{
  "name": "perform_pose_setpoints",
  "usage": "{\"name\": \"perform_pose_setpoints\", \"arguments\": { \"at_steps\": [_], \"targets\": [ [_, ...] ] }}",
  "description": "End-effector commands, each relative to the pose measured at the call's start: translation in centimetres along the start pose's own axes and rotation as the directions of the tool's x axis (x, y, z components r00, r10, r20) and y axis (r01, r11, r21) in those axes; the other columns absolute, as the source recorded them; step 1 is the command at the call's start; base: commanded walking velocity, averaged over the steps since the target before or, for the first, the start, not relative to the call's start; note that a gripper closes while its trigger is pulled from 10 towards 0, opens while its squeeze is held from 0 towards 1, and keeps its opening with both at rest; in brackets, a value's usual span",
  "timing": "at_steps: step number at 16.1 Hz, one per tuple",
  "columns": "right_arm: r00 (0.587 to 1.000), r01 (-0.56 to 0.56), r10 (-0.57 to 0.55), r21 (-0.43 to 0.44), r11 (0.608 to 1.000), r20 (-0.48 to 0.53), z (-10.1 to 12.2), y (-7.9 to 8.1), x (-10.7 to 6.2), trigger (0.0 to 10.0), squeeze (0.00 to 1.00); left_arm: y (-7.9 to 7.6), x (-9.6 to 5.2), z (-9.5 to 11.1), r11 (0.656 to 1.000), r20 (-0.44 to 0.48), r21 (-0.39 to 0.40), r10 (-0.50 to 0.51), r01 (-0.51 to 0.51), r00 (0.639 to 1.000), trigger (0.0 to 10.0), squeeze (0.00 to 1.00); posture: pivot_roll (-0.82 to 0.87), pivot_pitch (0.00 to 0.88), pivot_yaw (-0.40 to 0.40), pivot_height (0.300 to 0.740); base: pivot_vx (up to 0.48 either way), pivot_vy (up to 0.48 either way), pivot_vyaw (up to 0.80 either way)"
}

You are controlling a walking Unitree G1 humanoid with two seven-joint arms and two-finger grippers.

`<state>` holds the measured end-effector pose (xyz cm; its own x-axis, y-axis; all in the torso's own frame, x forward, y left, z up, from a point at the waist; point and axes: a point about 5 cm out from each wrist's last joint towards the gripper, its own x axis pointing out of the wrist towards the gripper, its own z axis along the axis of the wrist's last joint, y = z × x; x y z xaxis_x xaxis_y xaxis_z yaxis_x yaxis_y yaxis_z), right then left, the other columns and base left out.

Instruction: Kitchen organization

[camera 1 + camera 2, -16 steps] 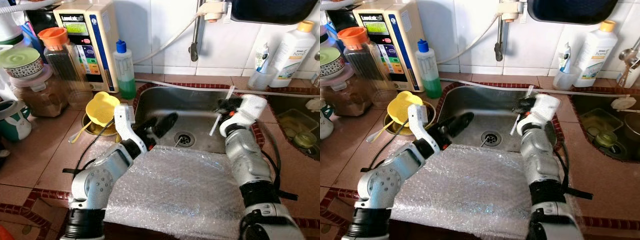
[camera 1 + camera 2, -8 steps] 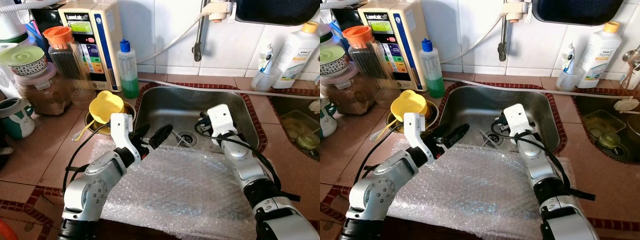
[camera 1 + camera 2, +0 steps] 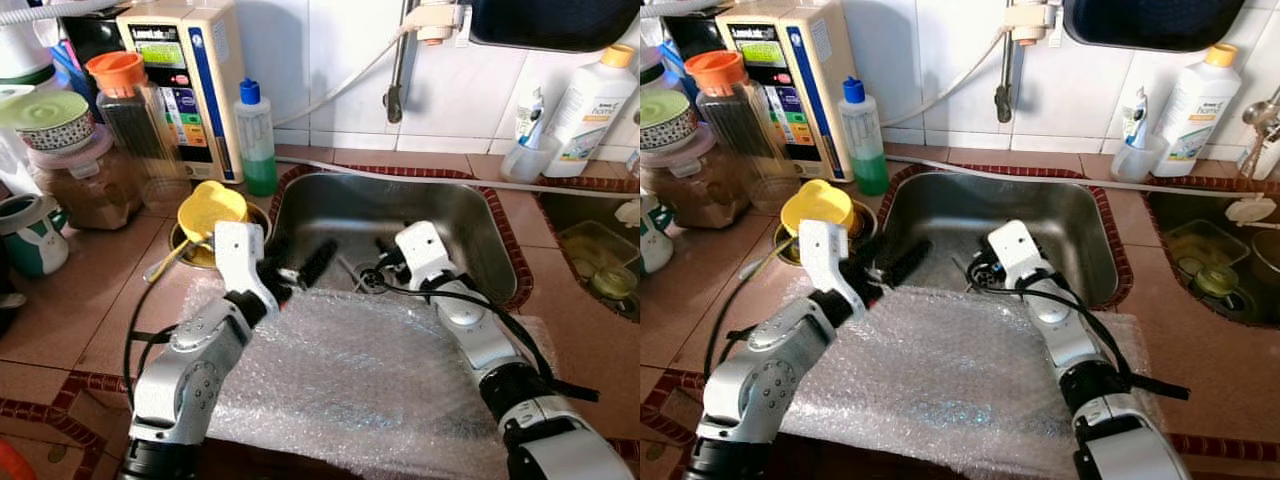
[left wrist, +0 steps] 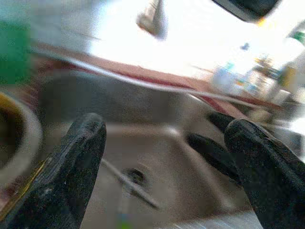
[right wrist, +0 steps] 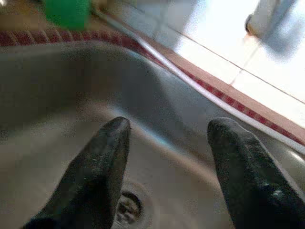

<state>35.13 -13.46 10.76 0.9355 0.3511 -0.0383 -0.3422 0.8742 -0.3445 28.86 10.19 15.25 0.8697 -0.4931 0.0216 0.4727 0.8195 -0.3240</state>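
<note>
A sheet of bubble wrap point(image 3: 350, 385) covers the front counter and hangs over the near rim of the steel sink point(image 3: 450, 205). My left gripper point(image 3: 300, 268) reaches over the sink's front left corner. It is open, with nothing between its fingers point(image 4: 71, 167). My right gripper point(image 3: 378, 265) is low inside the sink, just above the drain point(image 5: 125, 210), and it too is open and empty. A thin metal utensil point(image 4: 131, 185) lies across the sink floor by the drain.
A yellow cup point(image 3: 208, 212) sits in a metal bowl left of the sink. Behind it stand a green soap bottle point(image 3: 256, 140), a water machine point(image 3: 185, 80) and jars point(image 3: 125, 110). The tap point(image 3: 398, 70) hangs above; a white bottle point(image 3: 592, 95) and second basin point(image 3: 590, 250) are at right.
My right gripper has come down from the sink's far right side to the drain, moving left. The left gripper has shifted only slightly at the sink's front left corner.
</note>
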Motion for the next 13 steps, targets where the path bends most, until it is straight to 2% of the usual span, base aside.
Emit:
{"name": "perform_pose_setpoints", "arguments": {
  "at_steps": [1,3,5,6,9,11,13],
  "targets": [
    [0.999,-0.028,0.025,0.059,0.998,0.049,0.9,0.3,0.1,10.0,1.00,0.8,0.1,0.9,0.996,0.047,0.055,0.060,-0.063,0.997,10.0,1.00,0.10,0.005,0.028,0.740,0.000,0.000,0.00],
    [0.991,-0.084,0.074,0.084,0.993,0.114,2.2,1.4,-0.3,10.0,1.00,1.9,0.0,1.5,0.987,0.087,0.061,0.142,-0.147,0.986,10.0,1.00,0.10,0.004,0.024,0.740,0.000,0.000,0.00],
    [0.984,-0.101,0.086,0.089,0.991,0.154,3.0,1.8,-0.7,10.0,1.00,2.5,-0.2,1.7,0.977,0.112,0.096,0.181,-0.192,0.977,10.0,1.00,0.10,0.002,0.021,0.740,0.000,0.000,0.00],
    [0.980,-0.120,0.098,0.122,0.985,0.174,3.5,2.1,-1.0,10.0,1.00,3.2,-0.4,1.8,0.965,0.129,0.095,0.231,-0.244,0.964,10.0,1.00,0.10,0.004,0.018,0.740,0.000,0.000,0.00],
    [0.971,-0.173,0.143,0.151,0.973,0.190,4.0,2.9,-2.3,10.0,1.00,4.8,-1.0,2.2,0.929,0.178,0.099,0.337,-0.357,0.925,10.0,1.00,0.09,0.005,0.016,0.740,0.000,0.000,0.00],
    [0.972,-0.179,0.146,0.177,0.968,0.182,4.0,3.2,-2.9,10.0,1.00,5.1,-1.0,2.4,0.921,0.195,0.107,0.350,-0.375,0.916,10.0,1.00,0.09,0.005,0.015,0.740,0.000,0.000,0.00],
    [0.972,-0.187,0.155,0.183,0.965,0.178,4.2,3.4,-3.4,10.0,1.00,5.6,-1.2,2.9,0.889,0.237,0.146,0.394,-0.434,0.888,10.0,1.00,0.09,0.005,0.015,0.740,0.000,0.000,0.00]
  ]
}}
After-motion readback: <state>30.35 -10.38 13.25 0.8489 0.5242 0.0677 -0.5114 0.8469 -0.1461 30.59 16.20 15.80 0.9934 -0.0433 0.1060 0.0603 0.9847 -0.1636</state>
